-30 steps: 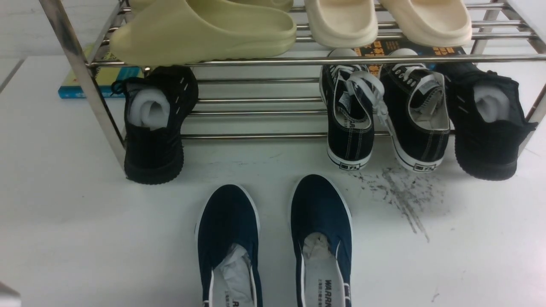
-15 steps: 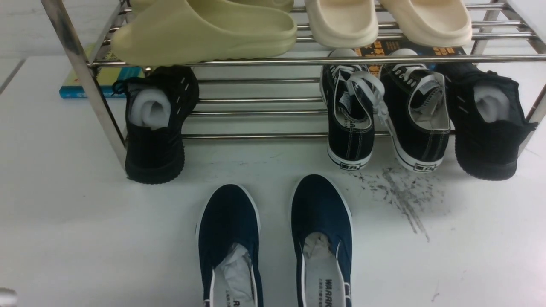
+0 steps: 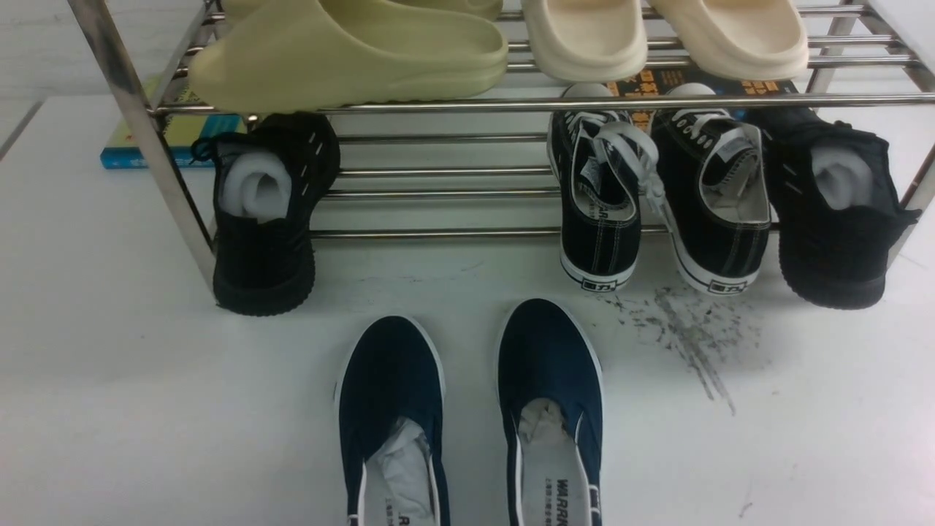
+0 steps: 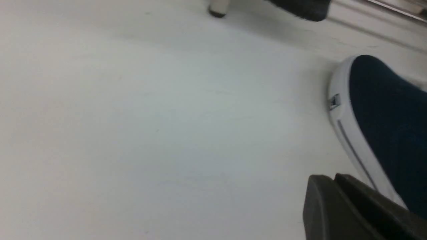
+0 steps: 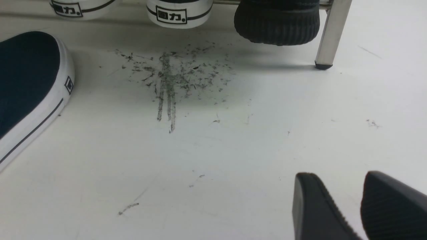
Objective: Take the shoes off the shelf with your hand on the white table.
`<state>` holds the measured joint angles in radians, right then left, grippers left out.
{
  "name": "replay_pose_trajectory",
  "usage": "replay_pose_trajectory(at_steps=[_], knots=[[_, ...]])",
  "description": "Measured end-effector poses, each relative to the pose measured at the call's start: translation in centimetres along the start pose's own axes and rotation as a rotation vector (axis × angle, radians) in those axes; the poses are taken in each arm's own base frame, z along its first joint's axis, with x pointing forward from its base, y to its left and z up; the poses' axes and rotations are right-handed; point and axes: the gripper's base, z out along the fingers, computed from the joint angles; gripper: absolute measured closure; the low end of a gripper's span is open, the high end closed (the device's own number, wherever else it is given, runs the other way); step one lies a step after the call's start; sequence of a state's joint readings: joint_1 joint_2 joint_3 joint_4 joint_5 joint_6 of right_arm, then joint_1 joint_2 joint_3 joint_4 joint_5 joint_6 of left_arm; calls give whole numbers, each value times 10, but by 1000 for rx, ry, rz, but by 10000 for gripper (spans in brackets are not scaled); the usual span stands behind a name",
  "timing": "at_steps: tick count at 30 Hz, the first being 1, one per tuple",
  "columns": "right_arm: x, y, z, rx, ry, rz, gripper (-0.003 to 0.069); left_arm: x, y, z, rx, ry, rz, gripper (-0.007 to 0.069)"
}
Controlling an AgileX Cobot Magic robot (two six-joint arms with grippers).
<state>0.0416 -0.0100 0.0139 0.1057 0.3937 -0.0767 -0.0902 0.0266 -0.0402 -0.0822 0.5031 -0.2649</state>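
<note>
My navy canvas slip-on shoes [image 3: 471,409] are sitting on the white table [image 3: 146,409] (off the chrome shelf [image 3: 139,124]); my left gripper [image 4: 337,186] is pinched nearly closed and empty, and my right gripper [image 5: 347,200] is parted and empty.

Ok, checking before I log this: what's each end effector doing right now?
Left end effector: closed, fingers together, holding nothing.
Right end effector: open, holding nothing.
</note>
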Motion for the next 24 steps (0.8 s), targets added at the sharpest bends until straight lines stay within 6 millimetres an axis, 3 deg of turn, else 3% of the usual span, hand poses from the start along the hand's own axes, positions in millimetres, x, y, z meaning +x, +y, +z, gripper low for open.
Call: replay_pose_trajectory(at_steps=[8, 24], knots=[[0, 0, 0, 0, 0, 0, 419, 4, 10, 3, -109, -98, -15, 559], [0, 0, 0, 0, 0, 0, 419, 3, 10, 4, -85, -101, 66, 552]])
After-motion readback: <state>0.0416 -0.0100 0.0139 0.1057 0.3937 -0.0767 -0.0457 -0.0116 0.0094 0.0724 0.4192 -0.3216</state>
